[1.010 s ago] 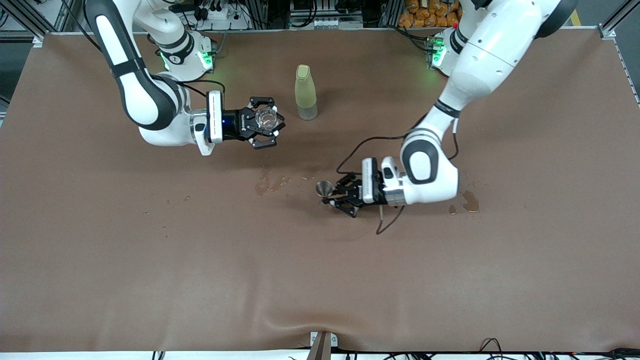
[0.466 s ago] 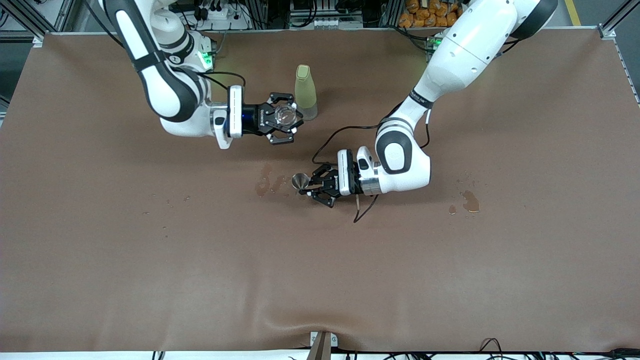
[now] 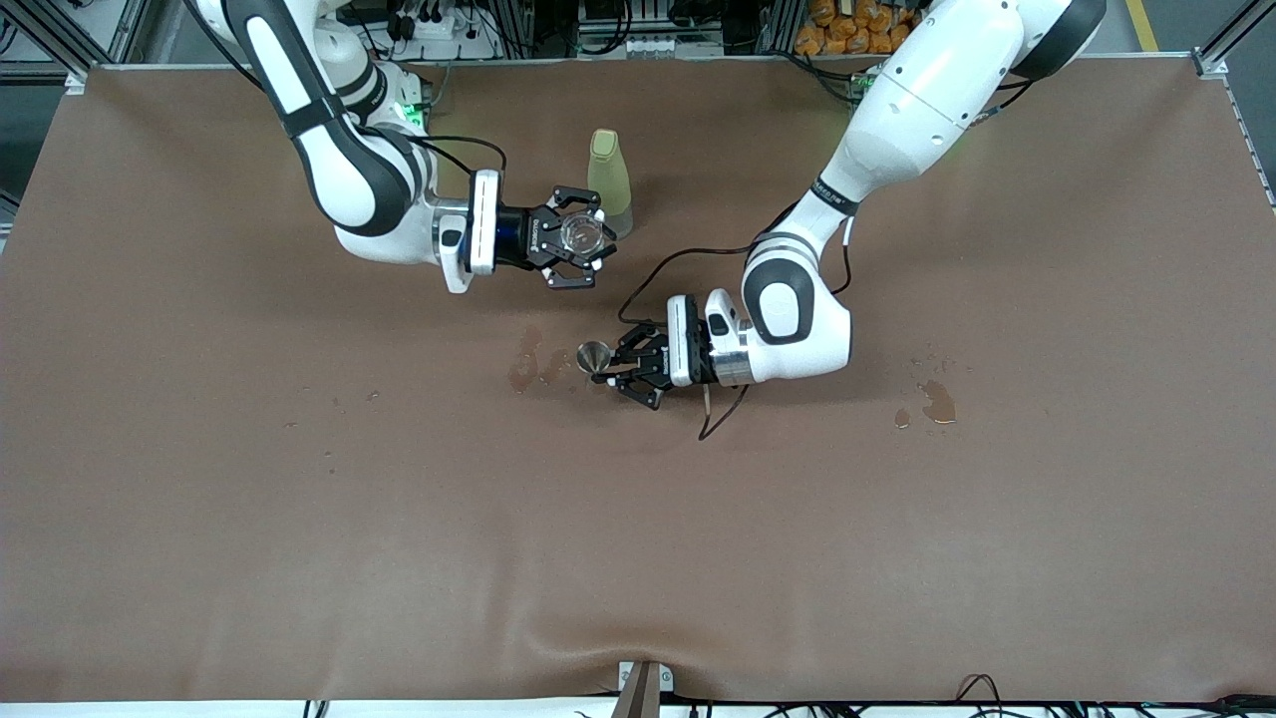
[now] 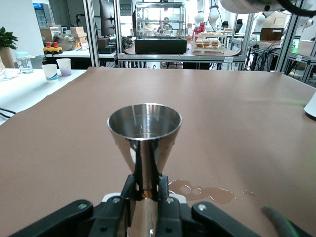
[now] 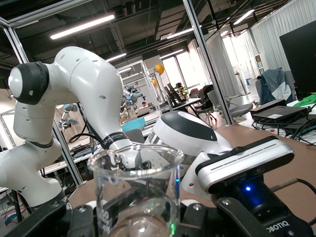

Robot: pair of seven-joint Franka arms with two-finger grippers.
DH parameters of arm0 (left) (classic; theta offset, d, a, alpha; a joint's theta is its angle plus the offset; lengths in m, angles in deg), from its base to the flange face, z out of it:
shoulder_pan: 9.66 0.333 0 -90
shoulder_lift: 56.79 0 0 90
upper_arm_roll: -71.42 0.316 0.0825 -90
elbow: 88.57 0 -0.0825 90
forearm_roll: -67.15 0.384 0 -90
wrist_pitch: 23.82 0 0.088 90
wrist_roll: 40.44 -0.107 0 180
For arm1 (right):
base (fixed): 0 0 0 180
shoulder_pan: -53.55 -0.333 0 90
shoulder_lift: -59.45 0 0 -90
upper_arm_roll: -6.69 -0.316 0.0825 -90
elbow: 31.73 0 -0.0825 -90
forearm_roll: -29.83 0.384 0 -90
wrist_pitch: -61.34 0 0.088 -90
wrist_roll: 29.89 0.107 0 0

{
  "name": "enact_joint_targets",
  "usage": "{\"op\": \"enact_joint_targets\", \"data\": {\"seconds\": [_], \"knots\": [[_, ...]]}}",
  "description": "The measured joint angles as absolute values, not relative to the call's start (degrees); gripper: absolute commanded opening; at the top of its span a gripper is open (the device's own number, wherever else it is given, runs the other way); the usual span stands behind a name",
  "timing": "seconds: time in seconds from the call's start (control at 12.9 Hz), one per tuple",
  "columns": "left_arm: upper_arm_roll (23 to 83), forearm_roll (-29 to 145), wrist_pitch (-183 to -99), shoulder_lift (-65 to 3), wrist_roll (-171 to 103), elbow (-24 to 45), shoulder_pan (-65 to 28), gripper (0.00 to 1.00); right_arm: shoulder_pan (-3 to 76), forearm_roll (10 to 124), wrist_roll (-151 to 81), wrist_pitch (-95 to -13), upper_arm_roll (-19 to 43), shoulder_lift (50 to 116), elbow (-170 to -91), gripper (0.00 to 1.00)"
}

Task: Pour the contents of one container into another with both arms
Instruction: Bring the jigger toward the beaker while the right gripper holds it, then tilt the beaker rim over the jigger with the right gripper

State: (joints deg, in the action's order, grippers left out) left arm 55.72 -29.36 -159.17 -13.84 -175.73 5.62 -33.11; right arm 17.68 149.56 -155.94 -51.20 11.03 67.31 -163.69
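The right claw (image 3: pixel 581 237) is gripping a clear cup (image 3: pixel 577 233) beside the yellow-green bottle (image 3: pixel 609 181); the left claw (image 3: pixel 620 365) is pinching a metal jigger (image 3: pixel 595 356) over the desk (image 3: pixel 638 519).

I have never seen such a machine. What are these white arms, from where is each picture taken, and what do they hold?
They are two white jointed robot arms at a brown table. One picture looks down from a high camera facing them; the other two come from cameras on the wrists. The right gripper is shut on a small clear glass cup, up in the air beside a tall pale yellow-green bottle. The left gripper is shut on the narrow waist of a small grey metallic double-cone jigger, low over wet spill marks.
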Motion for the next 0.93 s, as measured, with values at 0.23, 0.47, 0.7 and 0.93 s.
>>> {"op": "enact_joint_targets", "data": {"seconds": [0.23, 0.47, 0.7, 0.93], "knots": [[55.80, -29.36, -159.17, -13.83, -175.93, 5.88, -33.22, 0.00, 17.50, 151.09, -154.53, -52.53, 11.02, 67.58, -163.69, 0.00], [55.86, -29.36, -159.23, -13.80, -175.94, 6.25, -33.31, 0.00, 17.08, 151.25, -150.31, -52.64, 11.02, 67.85, -163.66, 0.00], [55.89, -29.36, -159.26, -13.78, -175.94, 6.60, -33.33, 0.00, 17.04, 151.30, -146.12, -52.69, 11.02, 68.54, -163.00, 0.00], [55.90, -29.36, -159.28, -13.78, -175.94, 6.72, -33.35, 0.00, 16.79, 153.10, -143.71, -52.69, 11.02, 70.94, -161.17, 0.00]]}}
